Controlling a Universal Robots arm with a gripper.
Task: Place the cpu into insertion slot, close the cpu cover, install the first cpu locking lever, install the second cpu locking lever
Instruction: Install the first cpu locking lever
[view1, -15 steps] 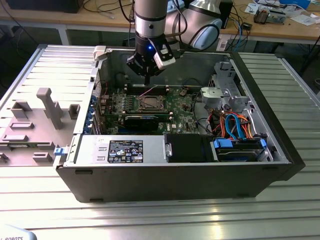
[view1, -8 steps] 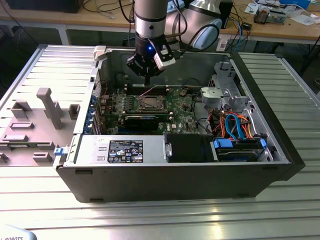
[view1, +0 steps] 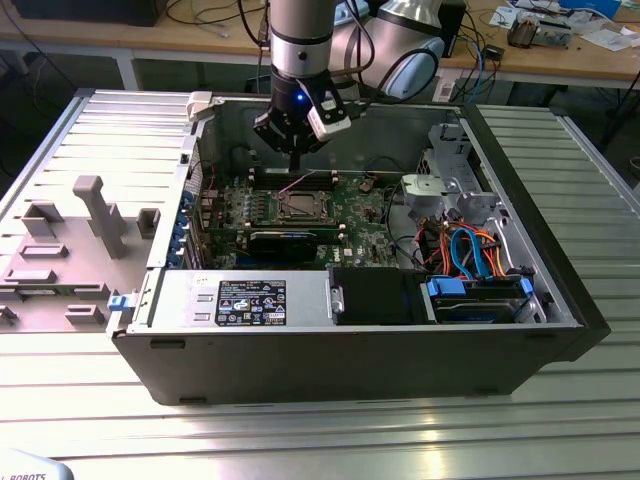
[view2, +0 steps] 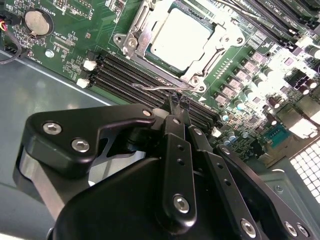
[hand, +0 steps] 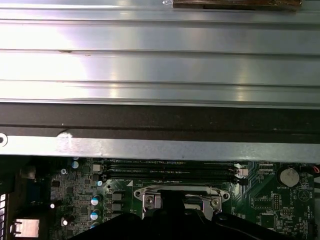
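While the gripper (view2: 172, 102) filled the lower second wrist view, its fingers were pressed together, seemingly pinching a thin wire locking lever (view2: 155, 86). Just beyond, upper centre, the cpu (view2: 179, 39) sat in the insertion slot (view2: 212, 52) under the closed cpu cover (view2: 137, 30). Lever installation appeared underway; latching would need a careful sideways hook.

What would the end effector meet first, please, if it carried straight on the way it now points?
Most likely the thin wire locking lever beside the cpu cover. In the second wrist view the end effector has its closed tips just short of it, with the memory slots beneath. Depth is unclear, so contact cannot be judged.
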